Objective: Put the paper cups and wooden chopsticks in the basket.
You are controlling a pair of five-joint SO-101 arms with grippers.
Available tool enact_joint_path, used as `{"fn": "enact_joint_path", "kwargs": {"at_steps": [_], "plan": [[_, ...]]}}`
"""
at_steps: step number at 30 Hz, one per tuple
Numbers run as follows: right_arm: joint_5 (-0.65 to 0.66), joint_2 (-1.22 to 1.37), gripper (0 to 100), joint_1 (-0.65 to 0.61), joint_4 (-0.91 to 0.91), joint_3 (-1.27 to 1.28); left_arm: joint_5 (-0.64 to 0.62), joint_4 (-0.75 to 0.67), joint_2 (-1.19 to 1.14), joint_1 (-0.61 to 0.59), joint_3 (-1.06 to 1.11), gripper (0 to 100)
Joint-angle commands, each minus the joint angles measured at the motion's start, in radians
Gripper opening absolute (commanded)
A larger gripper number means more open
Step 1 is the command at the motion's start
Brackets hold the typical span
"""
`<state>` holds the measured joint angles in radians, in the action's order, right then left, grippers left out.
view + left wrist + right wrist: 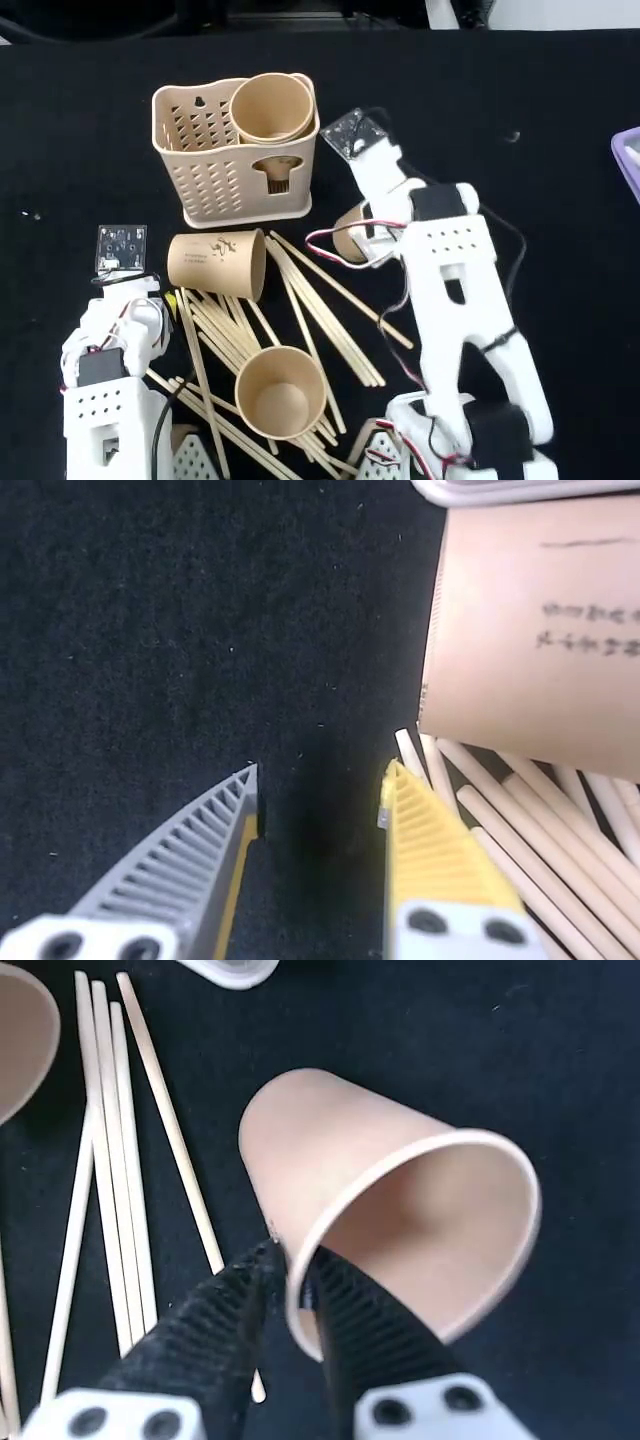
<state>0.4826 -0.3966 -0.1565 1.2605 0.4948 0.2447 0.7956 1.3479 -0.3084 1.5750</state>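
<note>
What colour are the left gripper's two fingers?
Left gripper: one grey, one yellow; clearest in the left wrist view.

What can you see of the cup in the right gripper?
Plain tan paper cup, empty, on its side, mouth toward the wrist camera. The right gripper pinches its rolled rim, one finger inside, one outside. It is over the black table, beside wooden chopsticks, near the basket. Resting or lifted: cannot tell.

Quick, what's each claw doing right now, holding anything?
Left claw: open, empty.
Right claw: closed on the rim of a paper cup.
</note>
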Motion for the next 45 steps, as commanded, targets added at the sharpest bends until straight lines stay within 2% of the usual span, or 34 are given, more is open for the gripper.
{"fn": "enact_joint_path", "kwargs": {"at_steps": [1, 7, 14, 18, 22, 29, 35, 45], "plan": [[-0.006, -0.140, 1.1, 0.041, 0.018, -0.065, -0.009, -0.020, 0.008, -0.004, -0.012, 20], [-0.005, -0.352, 1.0, 0.040, 0.029, -0.223, -0.011, -0.023, 0.008, -0.002, -0.012, 20], [-0.008, -0.371, 1.0, -0.186, -0.011, -0.518, -0.011, -0.018, 0.008, -0.002, -0.010, 20], [-0.008, -0.222, 1.0, -0.293, -0.029, -0.682, -0.009, -0.026, 0.008, -0.002, -0.002, 20], [-0.006, -0.010, 1.0, -0.305, -0.026, -0.826, -0.009, -0.026, 0.008, -0.002, -0.002, 20], [0.100, 0.266, 1.0, -0.338, 0.175, -1.158, -0.008, -0.026, 0.008, -0.002, -0.002, 20], [0.104, 0.440, 1.0, -0.413, 0.276, -1.357, -0.008, -0.026, 0.008, -0.002, -0.004, 20], [0.104, 0.616, 1.1, -0.348, 0.307, -1.442, -0.006, -0.026, 0.008, -0.004, -0.002, 20]]}}
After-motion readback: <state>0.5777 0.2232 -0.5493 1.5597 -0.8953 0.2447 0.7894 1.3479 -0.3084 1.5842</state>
